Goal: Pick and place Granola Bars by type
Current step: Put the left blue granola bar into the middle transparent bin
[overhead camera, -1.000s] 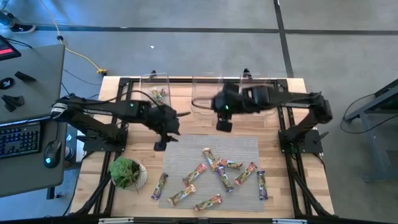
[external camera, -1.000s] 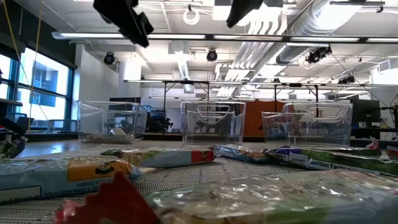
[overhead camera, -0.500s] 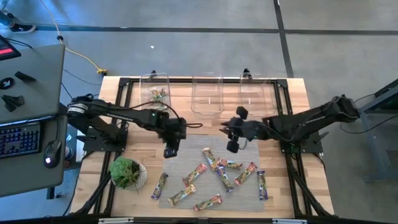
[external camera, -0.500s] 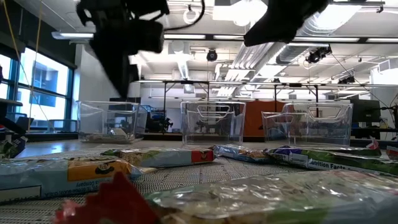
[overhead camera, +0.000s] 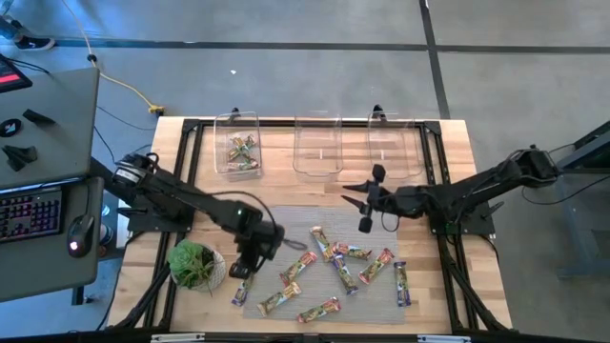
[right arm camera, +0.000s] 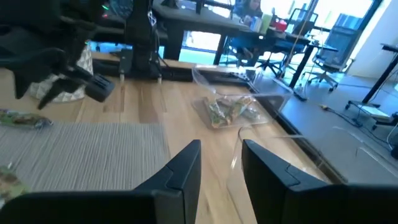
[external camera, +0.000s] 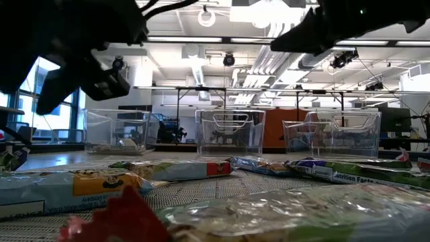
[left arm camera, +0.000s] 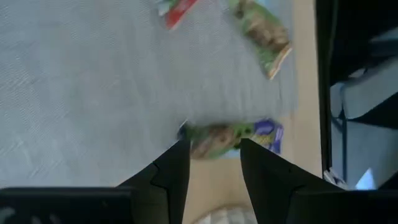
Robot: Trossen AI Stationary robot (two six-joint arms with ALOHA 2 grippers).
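Granola bar (left arm camera: 230,135) with purple end lies just under the open, empty left end effector (left arm camera: 211,163); turn the wrist about a quarter turn, then lower, fingers either side across its narrow width. Right end effector (right arm camera: 221,163), open and empty, waits.

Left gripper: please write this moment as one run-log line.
left gripper: open, over purple granola bar at mat edge | right gripper: open, empty | left bin: holds bars

Granola Bars (overhead camera: 329,262) in green, purple and red wrappers; grey woven mat (overhead camera: 367,224); plant (overhead camera: 193,264) seemingly green.
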